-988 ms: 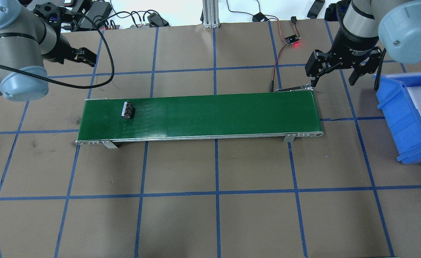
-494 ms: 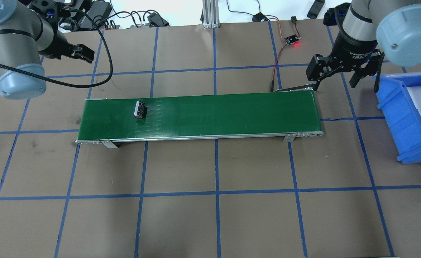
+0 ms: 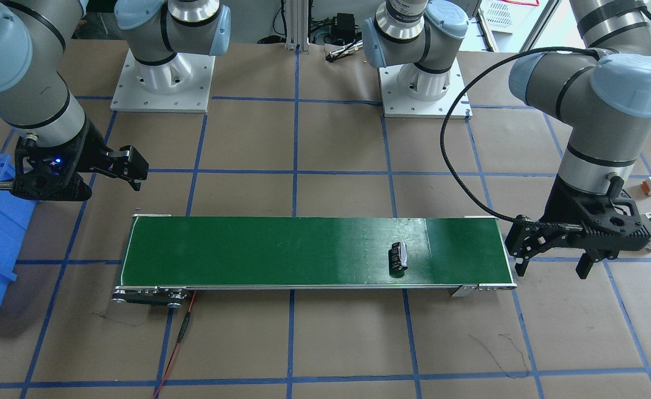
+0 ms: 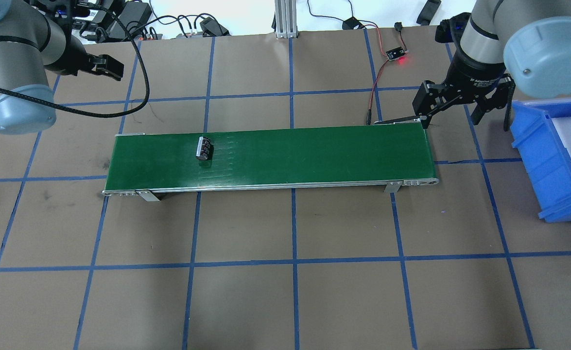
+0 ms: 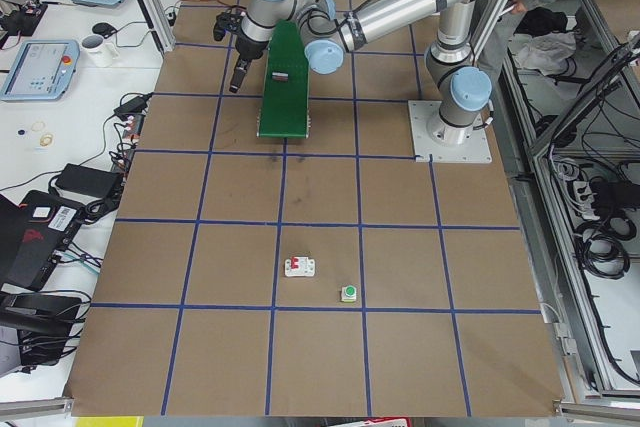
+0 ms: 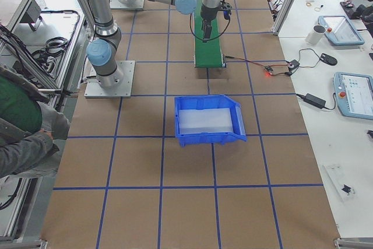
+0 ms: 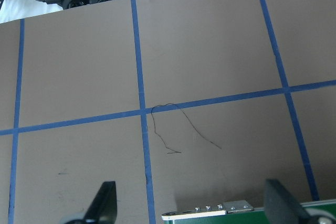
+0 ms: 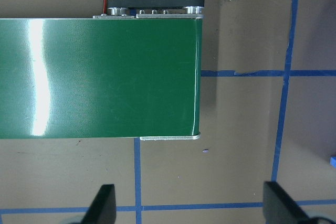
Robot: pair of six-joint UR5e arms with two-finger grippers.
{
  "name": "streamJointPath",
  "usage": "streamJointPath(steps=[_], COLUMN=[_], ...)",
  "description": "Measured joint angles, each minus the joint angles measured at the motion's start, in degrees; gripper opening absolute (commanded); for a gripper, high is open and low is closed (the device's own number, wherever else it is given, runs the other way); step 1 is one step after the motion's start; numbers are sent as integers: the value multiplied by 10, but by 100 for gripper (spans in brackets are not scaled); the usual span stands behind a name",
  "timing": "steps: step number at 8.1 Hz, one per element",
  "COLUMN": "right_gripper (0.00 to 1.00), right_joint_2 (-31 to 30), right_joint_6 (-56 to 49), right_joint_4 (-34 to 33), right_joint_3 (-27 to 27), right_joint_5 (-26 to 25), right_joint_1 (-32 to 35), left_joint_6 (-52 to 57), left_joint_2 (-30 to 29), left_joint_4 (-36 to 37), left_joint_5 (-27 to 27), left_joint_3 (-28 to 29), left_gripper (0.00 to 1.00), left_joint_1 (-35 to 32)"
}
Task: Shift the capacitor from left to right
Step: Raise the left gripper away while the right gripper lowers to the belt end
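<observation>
Both claws, the left claw [image 3: 550,272] and the right claw [image 4: 450,116], stood released and empty. The capacitor [image 4: 203,148] lay on the green belt [image 4: 314,155], toward its left end. The front-facing view showed the left claw's full spread; the overhead view cropped it.

The green belt [image 8: 105,77] shines glossy over matt brown paper [image 4: 246,306]

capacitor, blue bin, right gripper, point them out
capacitor [image 4: 204,148], overhead view, middle of its body
blue bin [image 4: 540,160], overhead view, outer side wall
right gripper [image 4: 449,118], overhead view, midway between its fingertips
</observation>
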Motion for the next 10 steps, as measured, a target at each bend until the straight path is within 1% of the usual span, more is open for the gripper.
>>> streamJointPath(steps=[1,2,3,4,5,6,8,10], right_gripper=[100,100,100,100,100,100,100,100], right_joint_2=[0,1,2,4,7,10,16,19], right_joint_6=[0,-1,-1,-2,-2,-2,-2,-2], right_joint_4=[-16,-44,-80,-105,-120,-128,-142,-168], right_joint_3=[11,29,51,65,74,78,83,100], right_joint_5=[2,4,6,9,25,48,75,104], right_joint_1=[0,0,0,0,0,-1,-2,-3], left_joint_6=[0,-1,-4,-17,-28,-34,-45,-71], left_joint_2=[10,27,54,80,97,107,111,109], left_joint_4=[-4,-24,-87,-176,-251,-307,-390,-438], left_joint_5=[1,2,2,1,-1,-2,-3,-2], left_joint_3=[0,0,1,1,2,4,27,45], left_gripper=[100,100,100,100,100,100,100,100], left_joint_1=[0,0,0,-1,0,1,2,2])
